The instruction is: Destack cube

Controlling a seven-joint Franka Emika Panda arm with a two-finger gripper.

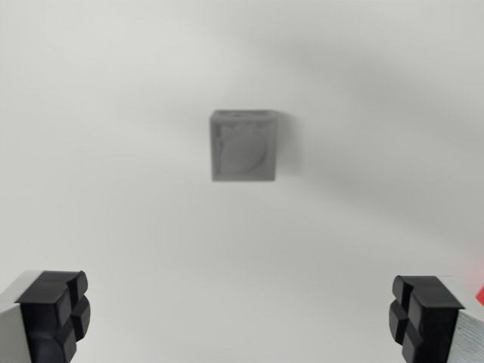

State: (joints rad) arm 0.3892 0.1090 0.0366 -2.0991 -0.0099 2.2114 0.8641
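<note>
Grey cube (243, 145) is sitting blurred on the white table (113, 189), toward 12 o'clock from the fingers (54, 311), which are spreading wide and holding nothing. Advice: centre over it, descend square, close on the upper block only. Count: one cube visible, any stacking indiscernible; two fingers.

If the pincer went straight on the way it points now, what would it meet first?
Most likely the grey cube, a little above centre between the open pincer fingers; nothing else shows in between. The image is blurred, so depth and any cube beneath are unclear.
</note>
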